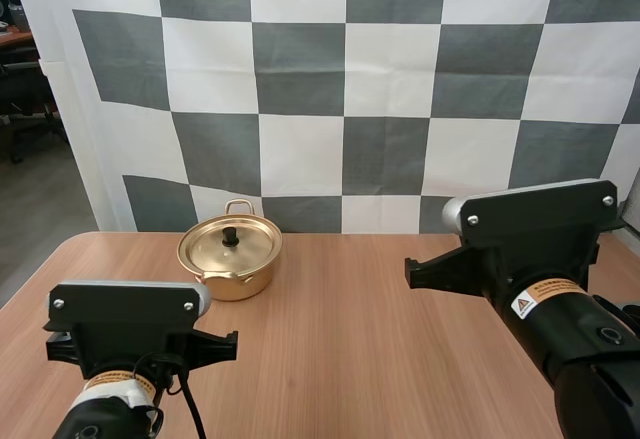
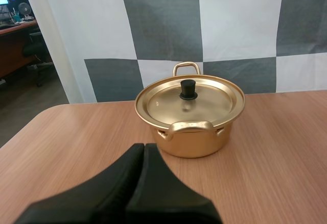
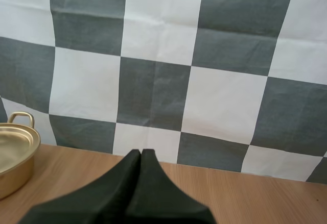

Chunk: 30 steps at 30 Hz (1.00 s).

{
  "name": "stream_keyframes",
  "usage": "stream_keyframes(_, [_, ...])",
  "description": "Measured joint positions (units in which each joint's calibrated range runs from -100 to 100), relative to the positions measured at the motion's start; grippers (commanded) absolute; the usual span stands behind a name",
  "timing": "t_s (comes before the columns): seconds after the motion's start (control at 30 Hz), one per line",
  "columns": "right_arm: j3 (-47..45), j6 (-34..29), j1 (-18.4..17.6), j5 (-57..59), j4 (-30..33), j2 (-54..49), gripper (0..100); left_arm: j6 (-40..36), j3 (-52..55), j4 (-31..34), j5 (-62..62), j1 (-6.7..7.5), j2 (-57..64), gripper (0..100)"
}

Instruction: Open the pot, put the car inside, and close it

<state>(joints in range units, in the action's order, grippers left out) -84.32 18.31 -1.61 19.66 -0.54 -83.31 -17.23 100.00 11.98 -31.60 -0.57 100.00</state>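
Pot [image 1: 229, 269], lid [image 1: 215, 247] on, sits near the table's [image 1: 380, 339] far edge, left of centre. Left gripper [image 2: 144, 150] and right gripper [image 3: 141, 153] are both closed and empty.

Risk: the small knob [image 2: 188, 89] slips from our pinch and the lid drops, shoving the pot.

Left wrist view gives us the near handle [image 2: 191, 127] clearly; high view gives the pot's place on the table.

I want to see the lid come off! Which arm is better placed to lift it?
Left, probably. The left pincer, shut, points straight at the pot and its lid. The pot stands on that arm's side of the table; the right pincer, also shut, is farther off.
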Motion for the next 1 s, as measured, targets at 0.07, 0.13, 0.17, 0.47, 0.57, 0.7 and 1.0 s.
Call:
stream_keyframes(0.07, [-0.5,0.0,0.0,0.2,-1.2,-1.5,0,0.1,0.0,0.0,-0.2,0.0,0.0,0])
stream_keyframes(0.13, [-1.7,0.0,0.0,0.2,-1.7,-2.8,0,0.1,0.0,0.0,-0.2,0.0,0.0,0])
stream_keyframes(0.17, [-2.5,0.0,0.0,0.0,-1.6,-3.6,0,0.1,0.0,0.0,-0.2,0.0,0.0,0])
stream_keyframes(0.47, [-12.4,0.0,0.0,-0.4,-0.9,-12.4,0,0.1,0.0,0.0,-0.2,0.0,0.0,0])
stream_keyframes(0.57, [-14.0,0.0,0.0,-0.4,-0.9,-14.0,0,0.1,0.0,0.0,-0.2,0.0,0.0,0])
stream_keyframes(0.7, [-15.7,0.0,0.0,1.5,-1.6,-16.7,0,0.1,0.0,0.0,-0.2,0.0,0.0,0])
stream_keyframes(1.0, [-15.7,0.0,0.0,11.9,-3.8,-16.7,0,0.1,0.0,0.0,-0.2,0.0,0.0,0])
